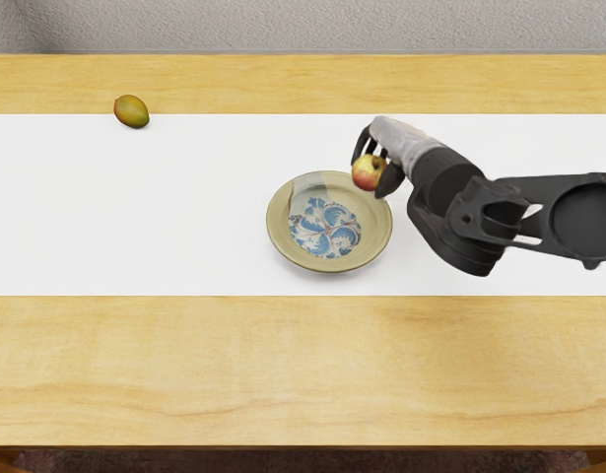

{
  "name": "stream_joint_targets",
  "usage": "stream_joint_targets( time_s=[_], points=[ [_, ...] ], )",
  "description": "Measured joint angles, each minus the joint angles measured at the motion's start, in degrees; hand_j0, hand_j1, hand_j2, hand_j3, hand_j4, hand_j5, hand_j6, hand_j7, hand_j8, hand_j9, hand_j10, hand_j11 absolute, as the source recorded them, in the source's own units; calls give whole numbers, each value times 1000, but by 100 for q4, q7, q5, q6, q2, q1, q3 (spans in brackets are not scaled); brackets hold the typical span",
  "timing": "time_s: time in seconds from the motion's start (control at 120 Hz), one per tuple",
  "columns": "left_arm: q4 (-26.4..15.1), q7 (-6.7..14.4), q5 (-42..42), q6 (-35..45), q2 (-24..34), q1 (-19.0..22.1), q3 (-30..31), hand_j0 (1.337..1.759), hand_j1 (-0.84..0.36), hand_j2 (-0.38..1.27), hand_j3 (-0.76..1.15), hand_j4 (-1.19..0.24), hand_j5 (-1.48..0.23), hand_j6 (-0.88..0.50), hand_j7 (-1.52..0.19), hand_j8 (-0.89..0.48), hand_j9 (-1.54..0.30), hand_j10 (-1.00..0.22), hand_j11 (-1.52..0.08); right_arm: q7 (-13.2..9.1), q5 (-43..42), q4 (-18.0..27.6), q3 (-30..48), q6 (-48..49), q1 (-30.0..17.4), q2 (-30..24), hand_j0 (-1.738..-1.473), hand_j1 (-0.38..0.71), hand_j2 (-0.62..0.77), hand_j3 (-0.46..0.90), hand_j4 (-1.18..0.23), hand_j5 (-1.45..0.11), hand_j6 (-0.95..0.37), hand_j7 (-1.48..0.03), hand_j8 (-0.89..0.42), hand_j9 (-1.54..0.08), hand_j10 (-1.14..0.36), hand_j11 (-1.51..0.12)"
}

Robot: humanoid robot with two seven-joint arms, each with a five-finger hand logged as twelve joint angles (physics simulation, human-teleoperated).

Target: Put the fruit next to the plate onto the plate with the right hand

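Gripping the apple (368,173) in a curled hold, the right hand (378,163) is just at the upper right rim of the plate (278,223). The plate's middle lies near, to the lower left of the fruit.

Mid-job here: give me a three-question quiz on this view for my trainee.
1. True or false: the apple lies at the centre of the plate.
2. Where is the mango? A) far left, at the back edge of the runner; B) on the plate; C) in a hand.
3. Which hand has its fingers around the apple?
Key: 1 false, it is at the plate's back right rim; 2 A; 3 the right hand.
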Motion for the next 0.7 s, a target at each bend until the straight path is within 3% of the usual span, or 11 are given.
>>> stream_joint_targets(
  time_s=[0.25, 0.433, 0.558, 0.7],
  points=[
    [0, 0, 0, 0, 0, 0, 0, 1658, 349, 0, 0, -1, 0, -1, 0, -1, 0, 0, 0, 0, 115, -640, 75, 93, 23, 955, -1651, 210, 78, -1, -677, -940, -509, -921, -587, -904, -722, -898],
    [0, 0, 0, 0, 0, 0, 0, 1658, 349, 0, 0, -1, 0, -1, 0, -1, 0, 0, 0, 0, 95, -848, 90, 69, -186, 1235, -1651, 209, 77, -1, -684, -928, -517, -915, -594, -893, -721, -886],
    [0, 0, 0, 0, 0, 0, 0, 1658, 349, 0, 0, -1, 0, -1, 0, -1, 0, 0, 0, 11, 71, -921, 94, -69, -246, 1372, -1654, -38, 37, 0, -386, -517, -291, -510, -333, -498, -402, -494],
    [0, 0, 0, 0, 0, 0, 0, 1658, 349, 0, 0, -1, 0, -1, 0, -1, 0, 0, 0, 15, 92, -902, 161, -109, -251, 1383, -1656, -194, 19, 0, -193, -259, -146, -255, -167, -249, -201, -247]
  ],
)
